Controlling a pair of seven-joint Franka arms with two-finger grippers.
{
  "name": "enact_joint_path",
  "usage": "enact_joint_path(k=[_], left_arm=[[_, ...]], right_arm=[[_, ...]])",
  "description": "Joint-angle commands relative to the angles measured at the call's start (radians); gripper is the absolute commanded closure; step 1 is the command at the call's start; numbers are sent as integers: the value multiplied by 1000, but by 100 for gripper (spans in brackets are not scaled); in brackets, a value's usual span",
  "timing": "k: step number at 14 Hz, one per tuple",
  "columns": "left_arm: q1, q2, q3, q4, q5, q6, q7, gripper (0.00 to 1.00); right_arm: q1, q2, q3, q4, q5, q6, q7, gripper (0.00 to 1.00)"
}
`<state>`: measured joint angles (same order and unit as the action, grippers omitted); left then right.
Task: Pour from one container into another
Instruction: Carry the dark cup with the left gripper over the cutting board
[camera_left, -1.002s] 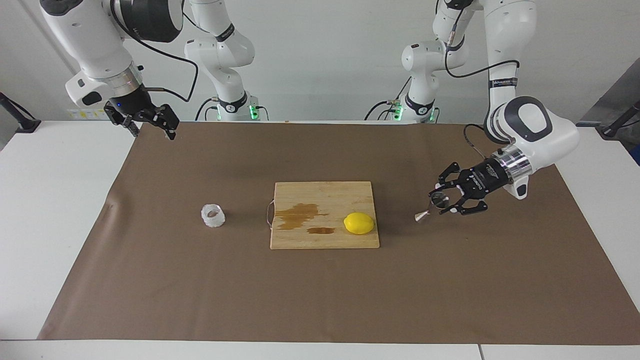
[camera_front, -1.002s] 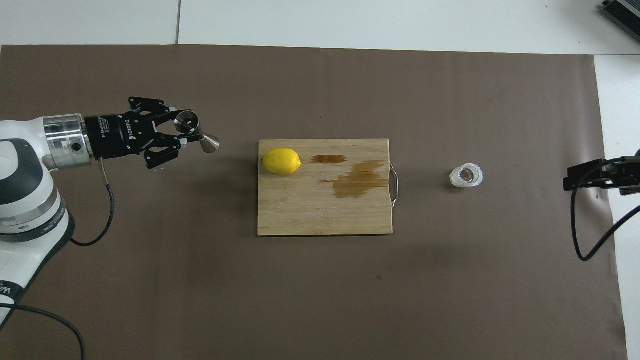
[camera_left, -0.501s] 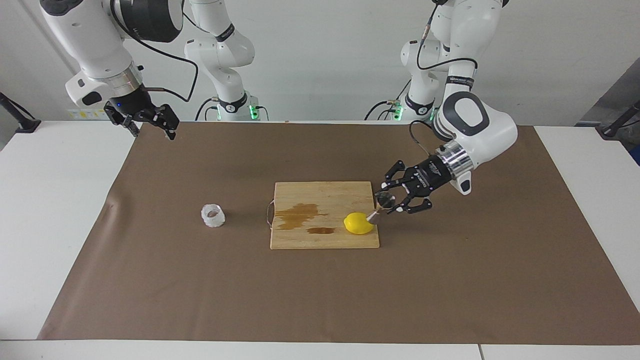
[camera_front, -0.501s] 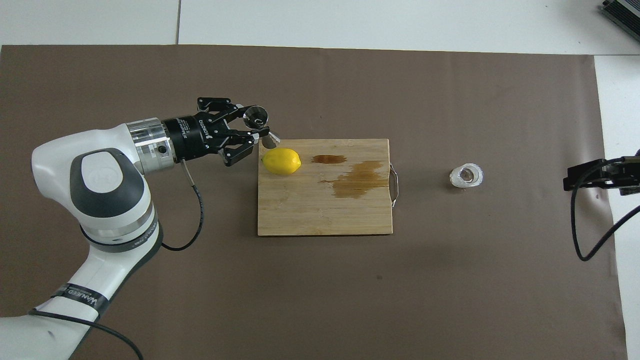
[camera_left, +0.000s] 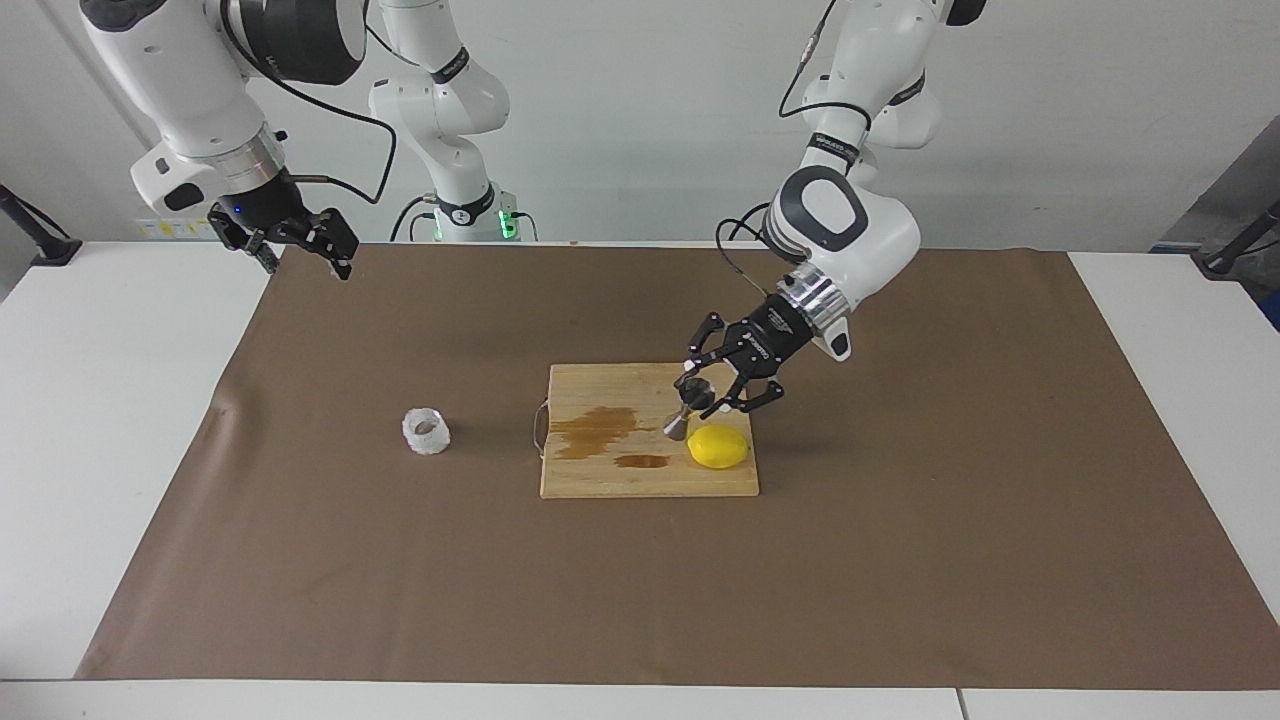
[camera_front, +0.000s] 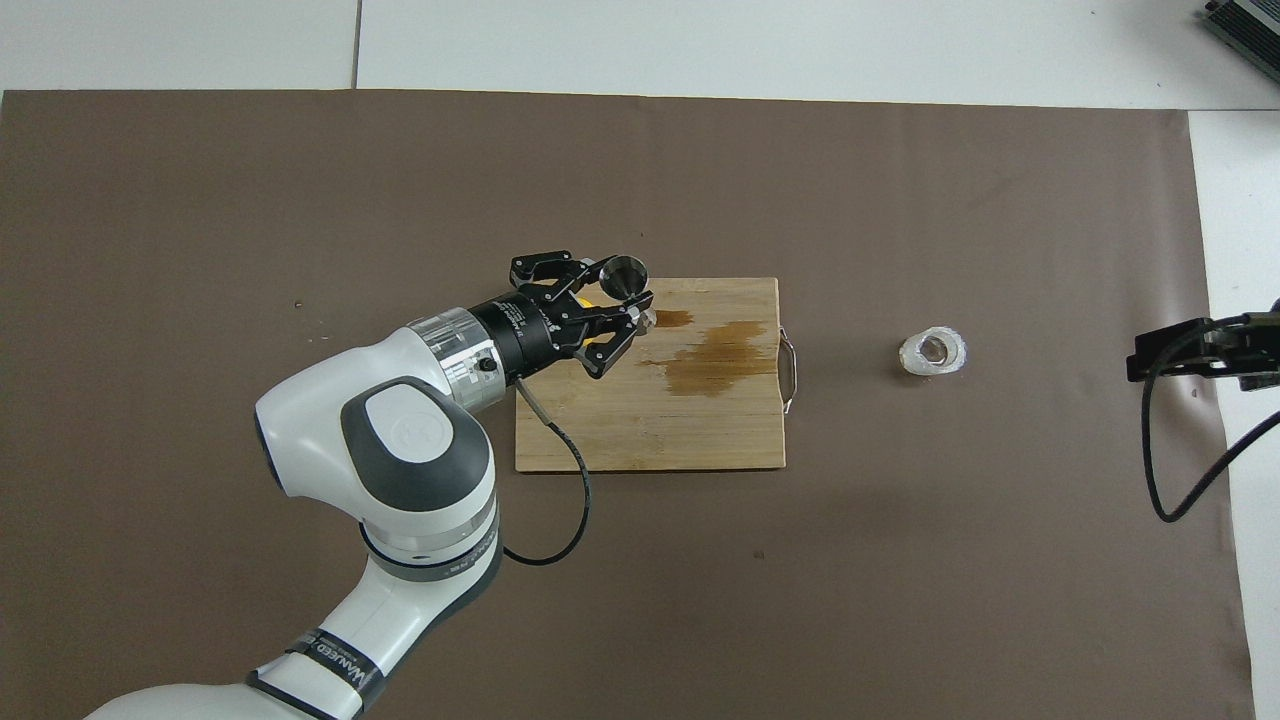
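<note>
The left hand (camera_left: 703, 393), gripping the tilted steel jigger (camera_left: 686, 403), has swept from bare bench to over the cutting board (camera_left: 600, 480) beside the lemon (camera_left: 718, 446), closing on the crinkled cup (camera_left: 426, 431) near the right arm's end, while the right hand (camera_left: 300, 240) waits, open and empty.

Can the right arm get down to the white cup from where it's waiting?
Probably yes. The right claw waits in the air at its own end of the table, and the cup stands alone on the brown mat, nothing beside or over it.
</note>
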<state>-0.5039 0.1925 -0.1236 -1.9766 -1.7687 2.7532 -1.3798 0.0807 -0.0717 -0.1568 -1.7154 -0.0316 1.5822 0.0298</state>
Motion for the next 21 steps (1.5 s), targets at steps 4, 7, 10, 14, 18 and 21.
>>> enact_joint_path(k=[4,7,10,14,18,21], left_arm=[[-13,177,-108,179,-20,114,50,100],[-15,212,-134,202,-18,115,117,100],[-15,245,-148,220,-14,115,165,100],[-27,249,-153,205,-12,117,188,100],[-27,251,-153,197,-14,137,206,100],[-28,251,-153,196,-14,138,212,100]], right_arm=[[-10,3,2,10,19,-15,-11,0],[-10,3,2,10,19,-15,-11,0],[-10,3,2,10,19,-15,-11,0],[-10,3,2,10,19,-15,-11,0],[-10,3,2,10,19,-15,-11,0],[-10,3,2,10,19,-15,-11,0]])
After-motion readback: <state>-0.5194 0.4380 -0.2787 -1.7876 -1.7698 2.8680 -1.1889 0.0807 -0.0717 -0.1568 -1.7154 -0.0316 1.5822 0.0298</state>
